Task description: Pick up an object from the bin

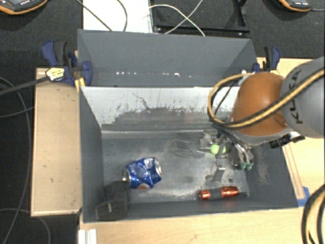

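Observation:
My gripper (217, 171) hangs low in the right part of the bin, under the arm's orange cover. Just below it, near the bin's front wall, lies a reddish-brown cylinder (218, 193) on its side, a small gap apart from the gripper. A crushed blue can (143, 173) lies on the floor well to the left. A clear, glassy thing (182, 149) lies faintly visible left of the gripper.
A black boxy thing (114, 201) sits in the front left corner of the bin. The arm, its orange cover and looped cables hang over the bin's right side and hide the floor beneath.

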Controlling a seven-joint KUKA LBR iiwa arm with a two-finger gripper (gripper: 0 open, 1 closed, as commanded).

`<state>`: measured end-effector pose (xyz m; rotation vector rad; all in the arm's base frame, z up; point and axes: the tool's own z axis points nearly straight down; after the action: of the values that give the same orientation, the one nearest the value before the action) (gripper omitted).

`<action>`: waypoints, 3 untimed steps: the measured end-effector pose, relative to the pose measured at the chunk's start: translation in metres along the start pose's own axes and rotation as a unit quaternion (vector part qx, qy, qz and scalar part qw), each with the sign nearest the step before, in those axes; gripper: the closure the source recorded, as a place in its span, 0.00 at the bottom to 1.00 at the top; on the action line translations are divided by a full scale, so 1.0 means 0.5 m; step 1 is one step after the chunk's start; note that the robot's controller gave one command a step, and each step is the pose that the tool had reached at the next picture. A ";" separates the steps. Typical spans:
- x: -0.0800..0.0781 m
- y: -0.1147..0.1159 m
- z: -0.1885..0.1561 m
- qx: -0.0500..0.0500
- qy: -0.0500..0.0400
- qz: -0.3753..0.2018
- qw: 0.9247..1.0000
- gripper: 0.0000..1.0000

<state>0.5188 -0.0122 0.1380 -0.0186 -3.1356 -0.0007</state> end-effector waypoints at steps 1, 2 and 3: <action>-0.004 0.000 -0.009 0.000 -0.004 0.000 1.000 0.00; -0.137 -0.057 0.134 0.000 -0.002 -0.054 0.999 0.00; -0.116 -0.136 -0.016 0.000 -0.008 0.056 0.998 0.00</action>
<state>0.5758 -0.0808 0.1455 -0.1939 -3.1461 0.0011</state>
